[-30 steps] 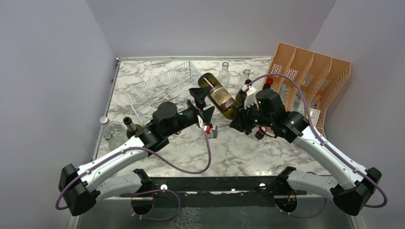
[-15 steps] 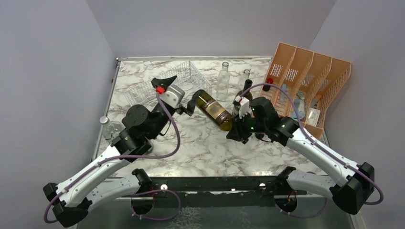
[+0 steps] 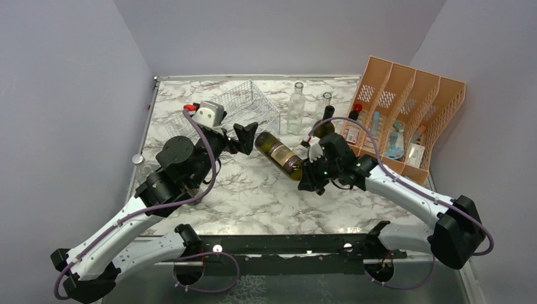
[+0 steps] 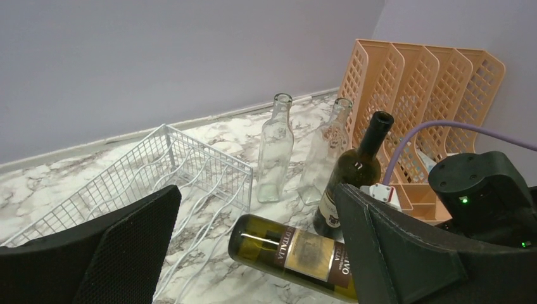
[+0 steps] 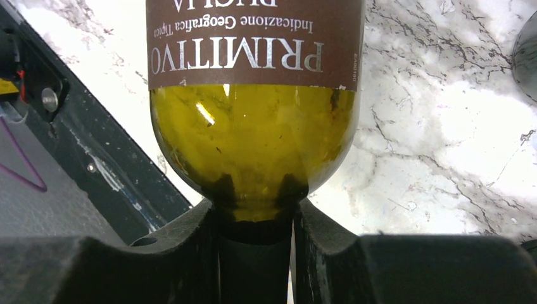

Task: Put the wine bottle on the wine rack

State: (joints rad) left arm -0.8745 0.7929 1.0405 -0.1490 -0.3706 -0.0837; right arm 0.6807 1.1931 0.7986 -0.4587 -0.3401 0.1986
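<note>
The wine bottle [image 3: 277, 154] is olive-green glass with a brown label and lies nearly level above the marble, its base toward the left. My right gripper [image 3: 309, 172] is shut on its neck. In the right wrist view the bottle's shoulder [image 5: 253, 139] swells just past the gripper [image 5: 254, 237], and the neck is hidden between the fingers [image 5: 190, 247]. My left gripper [image 3: 244, 137] is open just left of the bottle's base, holding nothing. Its view looks past the wide-apart fingers [image 4: 101, 253] at the bottle [image 4: 297, 254]. The white wire wine rack [image 3: 218, 113] [image 4: 171, 168] stands back left.
Two clear glass bottles [image 3: 297, 107] [image 3: 325, 101] and a dark upright bottle [image 3: 325, 124] stand behind the held bottle. An orange slotted organizer [image 3: 405, 107] fills the back right. Another clear bottle [image 3: 140, 166] sits at the table's left edge by my left arm.
The left gripper has drawn back left from alongside the bottle's body to off its base, staying open. The right arm has carried the bottle left and lower, still gripping the neck.
</note>
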